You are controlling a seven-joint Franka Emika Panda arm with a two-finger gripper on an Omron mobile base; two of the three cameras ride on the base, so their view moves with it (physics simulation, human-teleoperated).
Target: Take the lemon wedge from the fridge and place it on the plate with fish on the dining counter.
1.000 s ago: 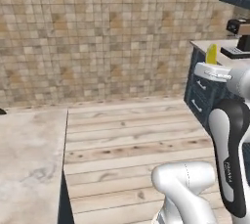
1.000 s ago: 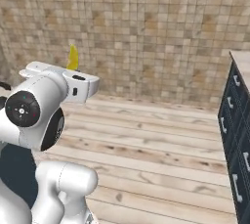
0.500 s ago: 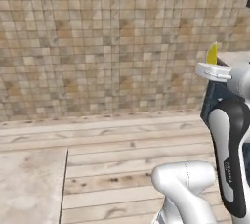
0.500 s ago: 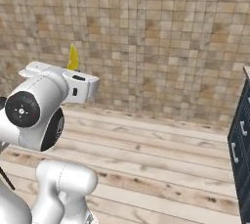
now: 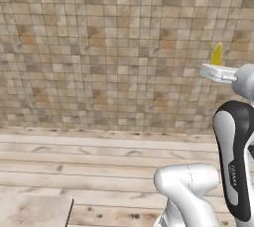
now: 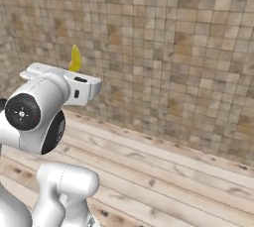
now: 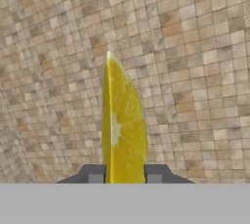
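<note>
Up at the raised hand, gripper (image 7: 124, 175) is clamped on the lemon wedge (image 7: 123, 130), wedge pinched between both fingertips (image 7: 94, 174) and sticking out past them. Base views show its yellow tip (image 5: 217, 54) above the wrist, against the tiled wall (image 6: 173, 47), over plank floor (image 5: 89, 161).

A: What's the arm (image 5: 193, 191) like?
B: Glossy white rounded shells, black joint bands, small grey lettering on one.
A: And the tool (image 7: 125, 174)?
B: Two dark grey square tips.
</note>
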